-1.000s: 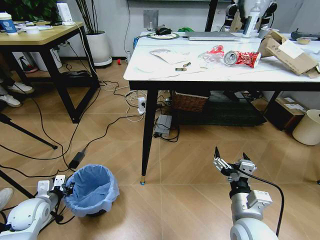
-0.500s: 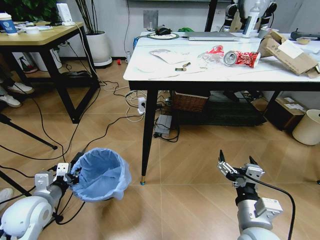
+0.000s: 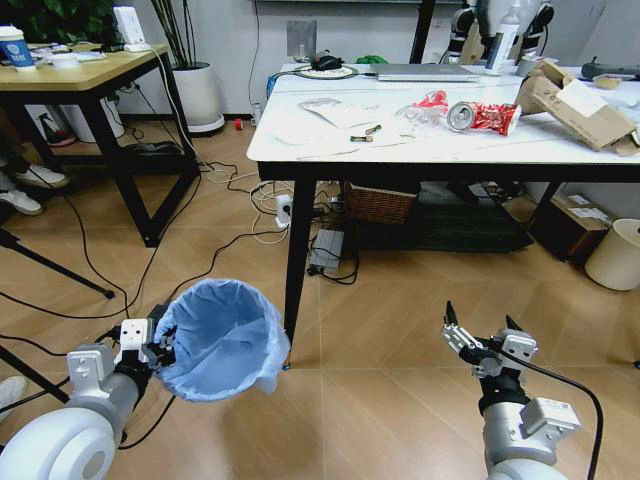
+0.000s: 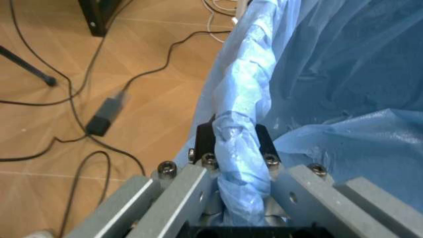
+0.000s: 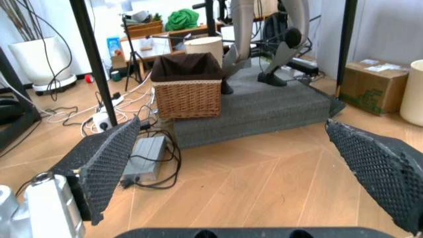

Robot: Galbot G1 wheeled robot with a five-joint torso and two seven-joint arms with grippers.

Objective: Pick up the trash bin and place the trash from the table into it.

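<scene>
Clenched on the rim of the small round bin lined with crinkled light-blue plastic [image 3: 222,338], the left gripper [image 3: 158,342] pinches the folded bag edge between its black fingertips [image 4: 205,140], as the left wrist view shows close up. That arm reaches forward from the lower left, holding the bin off the wooden floor with its mouth tipped toward the camera, beside the black table leg [image 3: 294,268]. The bag hides the bin's dark body.

Spread wide apart, the right gripper [image 3: 484,331] holds nothing and hovers above the floor at lower right, its arm upright with the fingers pointing up and forward.

On the white marble-look table [image 3: 450,145] lie the red-labelled drink can [image 3: 482,116], crumpled white paper [image 3: 338,110] and torn brown cardboard box [image 3: 577,105], the box cut off by the right edge. Small objects near the paper are too tiny to identify.
</scene>
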